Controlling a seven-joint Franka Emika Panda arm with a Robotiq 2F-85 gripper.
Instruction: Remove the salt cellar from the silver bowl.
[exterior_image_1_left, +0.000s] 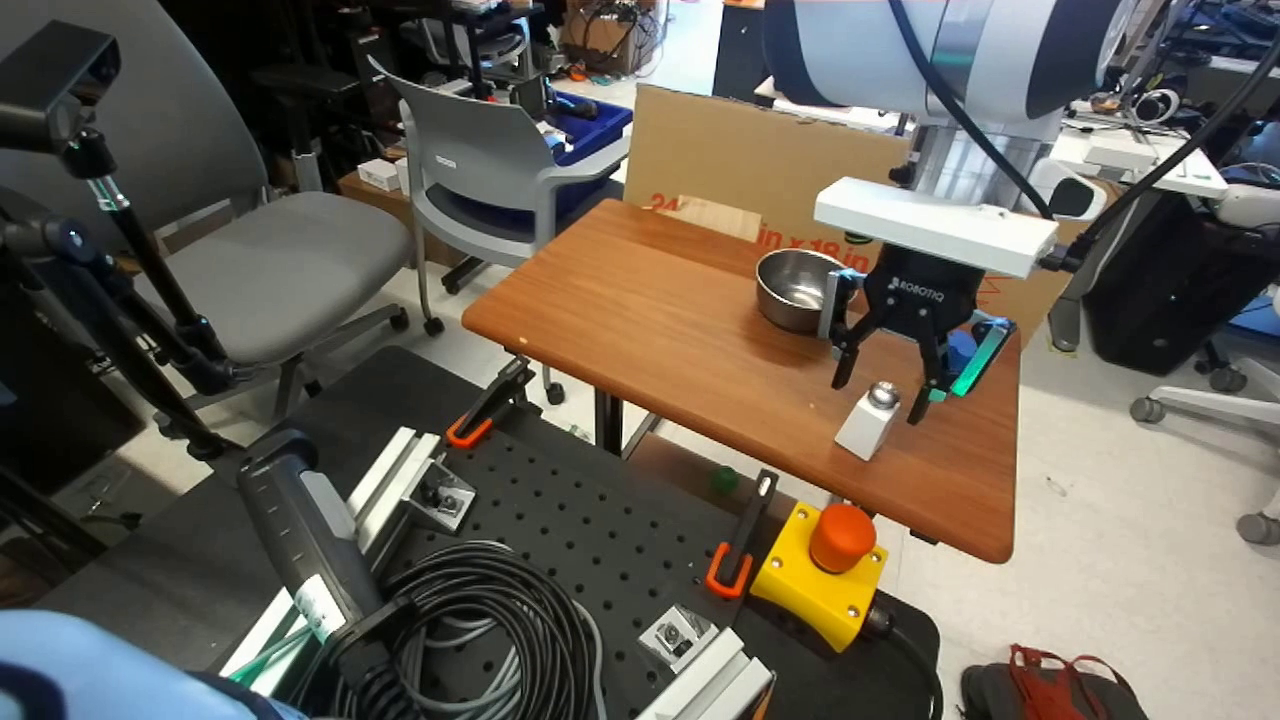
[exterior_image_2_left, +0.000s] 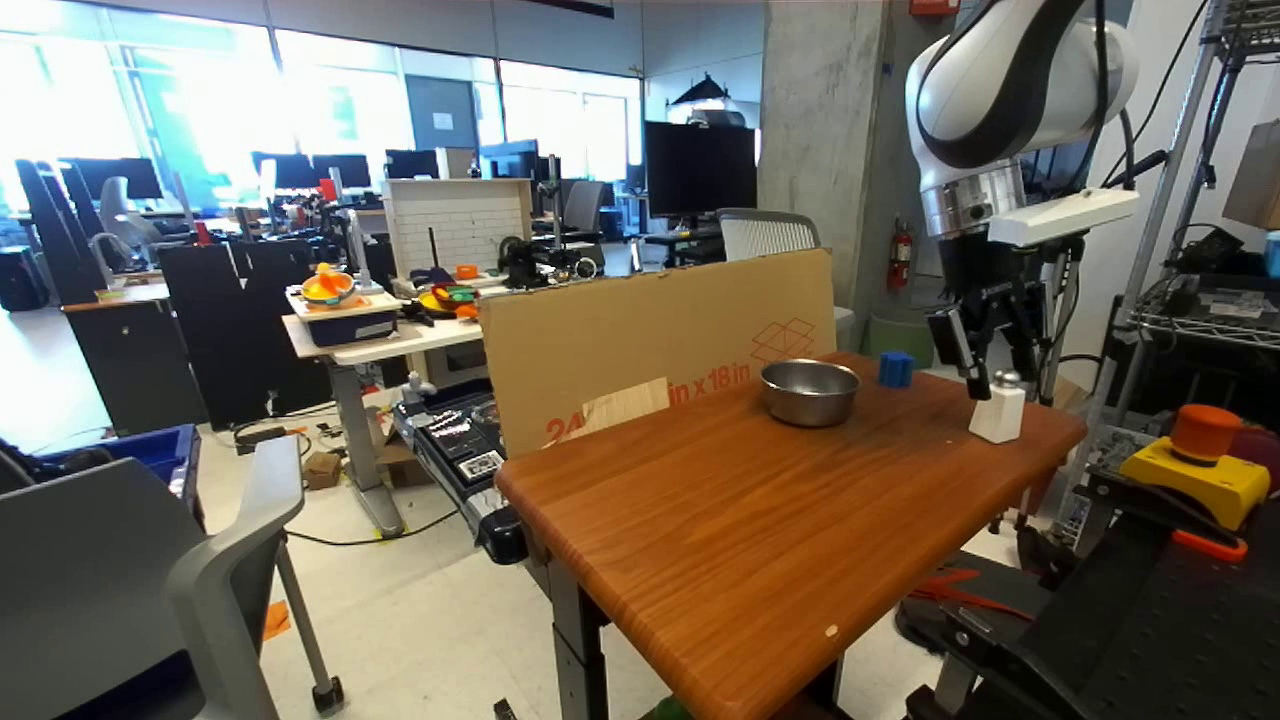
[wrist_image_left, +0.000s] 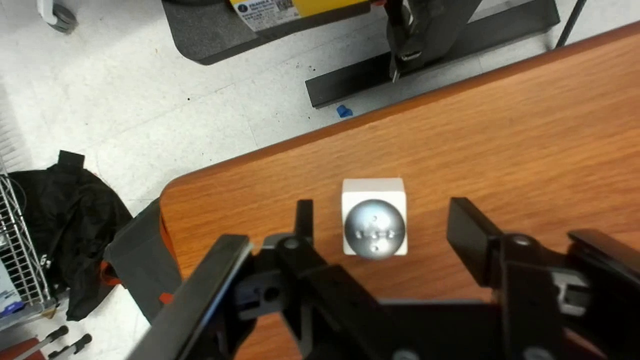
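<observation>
On the wooden table (exterior_image_2_left: 760, 520), the salt cellar (exterior_image_2_left: 997, 414) stood upright, well apart from the silver bowl (exterior_image_2_left: 810, 402). Your gripper (wrist_image_left: 382, 225) hung over the cellar, fingers (wrist_image_left: 470, 240) spread wide, and you saw its metal cap (wrist_image_left: 375, 229) between them in the wrist view.

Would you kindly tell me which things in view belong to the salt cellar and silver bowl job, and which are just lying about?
Belonging to the job:
silver bowl
salt cellar, upright on the table, outside the silver bowl
gripper, open

Just lying about:
blue block, also on the table
coiled cables
cardboard at the table's edge
</observation>
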